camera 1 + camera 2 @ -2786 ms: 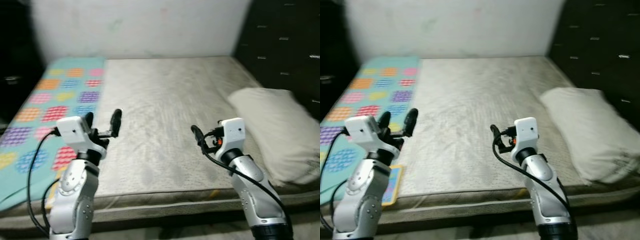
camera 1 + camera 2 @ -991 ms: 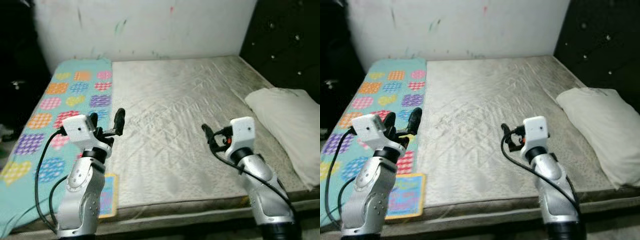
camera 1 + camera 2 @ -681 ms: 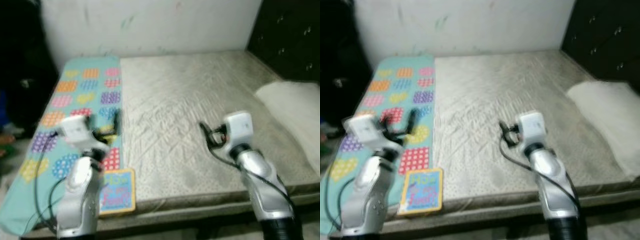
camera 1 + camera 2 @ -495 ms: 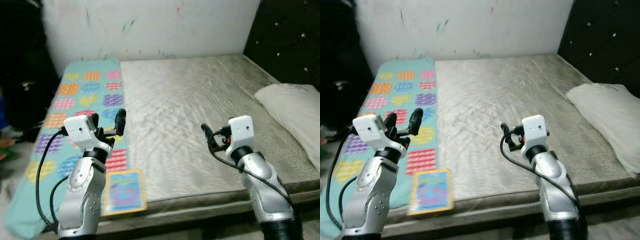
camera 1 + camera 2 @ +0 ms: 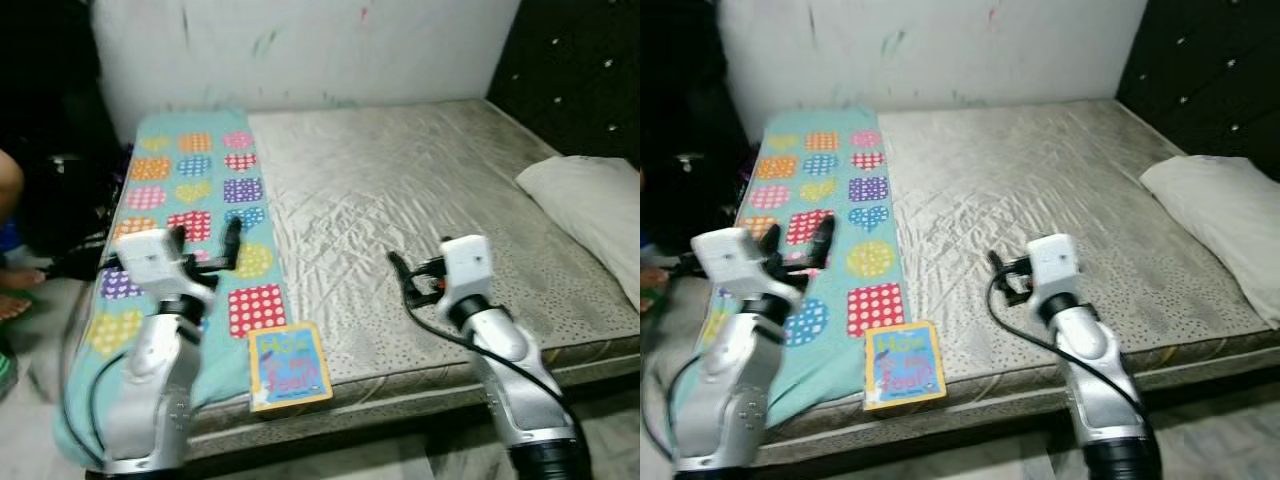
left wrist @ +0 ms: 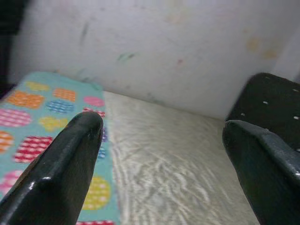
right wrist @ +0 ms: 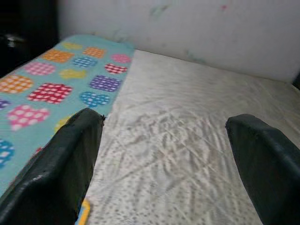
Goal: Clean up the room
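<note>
1. A book (image 5: 289, 366) with a blue cover and a yellow edge lies flat at the front edge of the bed (image 5: 420, 200). It sits where the colourful blanket (image 5: 190, 210) meets the bare grey mattress.

2. The book lies between the two arms, low down and close to the robot. Its long side runs from the front edge of the bed toward the wall.

3. The left tool (image 5: 205, 240) is held up on the robot's side of the book and a little to its left. Its two black fingers are spread wide apart, and there is nothing between them.

4. The right tool (image 5: 400, 275) hangs over the grey mattress, off to the right of the book. Its wrist view shows its fingers wide apart too, with nothing in them.

5. The left tool looks nearer to the book. It would probably need to come down and away from the robot to reach it.

6. A white pillow (image 5: 590, 215) lies well apart at the right side of the bed.
</note>
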Controlling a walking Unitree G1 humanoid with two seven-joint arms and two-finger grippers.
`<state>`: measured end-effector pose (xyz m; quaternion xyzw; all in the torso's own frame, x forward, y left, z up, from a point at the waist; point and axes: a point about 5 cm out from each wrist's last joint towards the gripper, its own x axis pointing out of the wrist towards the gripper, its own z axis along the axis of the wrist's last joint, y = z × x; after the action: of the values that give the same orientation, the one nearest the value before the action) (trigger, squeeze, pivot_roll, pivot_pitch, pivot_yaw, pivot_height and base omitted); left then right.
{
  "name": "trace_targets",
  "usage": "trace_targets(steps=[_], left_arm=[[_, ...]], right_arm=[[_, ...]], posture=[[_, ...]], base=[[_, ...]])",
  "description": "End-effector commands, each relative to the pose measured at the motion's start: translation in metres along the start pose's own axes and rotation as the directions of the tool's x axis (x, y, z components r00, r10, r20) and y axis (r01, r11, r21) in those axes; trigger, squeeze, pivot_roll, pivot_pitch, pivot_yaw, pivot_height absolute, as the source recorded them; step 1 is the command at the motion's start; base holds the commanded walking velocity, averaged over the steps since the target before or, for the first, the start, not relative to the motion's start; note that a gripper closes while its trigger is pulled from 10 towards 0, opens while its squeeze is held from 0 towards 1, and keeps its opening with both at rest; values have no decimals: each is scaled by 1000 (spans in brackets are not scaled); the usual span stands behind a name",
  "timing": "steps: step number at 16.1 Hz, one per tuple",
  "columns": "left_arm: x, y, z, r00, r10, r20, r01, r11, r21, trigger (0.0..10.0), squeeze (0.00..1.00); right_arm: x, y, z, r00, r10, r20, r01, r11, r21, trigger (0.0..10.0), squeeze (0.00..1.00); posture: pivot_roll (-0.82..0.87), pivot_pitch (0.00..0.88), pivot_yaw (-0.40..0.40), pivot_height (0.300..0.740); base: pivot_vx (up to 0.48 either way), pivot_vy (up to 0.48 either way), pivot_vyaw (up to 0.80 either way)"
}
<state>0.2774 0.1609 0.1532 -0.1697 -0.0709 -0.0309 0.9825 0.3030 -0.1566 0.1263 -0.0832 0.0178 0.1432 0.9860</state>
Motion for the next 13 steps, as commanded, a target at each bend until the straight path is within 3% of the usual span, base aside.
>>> trace_targets(steps=[1, 11, 13], left_arm=[[0, -7, 3, 1000, -26, 14, 27, 1000, -9, 10000, 0], [0, -9, 3, 999, -46, 20, 46, 999, -17, 10000, 0], [0, -10, 3, 999, -48, 19, 48, 999, -18, 10000, 0]], right_arm=[[-1, -2, 7, 1000, 2, 28, -1, 1000, -29, 10000, 0], [-1, -1, 7, 999, 9, 35, -8, 999, -41, 10000, 0], [-1, 0, 7, 999, 11, 35, -9, 999, -42, 10000, 0]], posture=[[-62, 0, 16, 740], [-67, 5, 18, 740], [-67, 5, 18, 740]], base=[[0, 0, 0], [0, 0, 0], [251, 0, 0]])
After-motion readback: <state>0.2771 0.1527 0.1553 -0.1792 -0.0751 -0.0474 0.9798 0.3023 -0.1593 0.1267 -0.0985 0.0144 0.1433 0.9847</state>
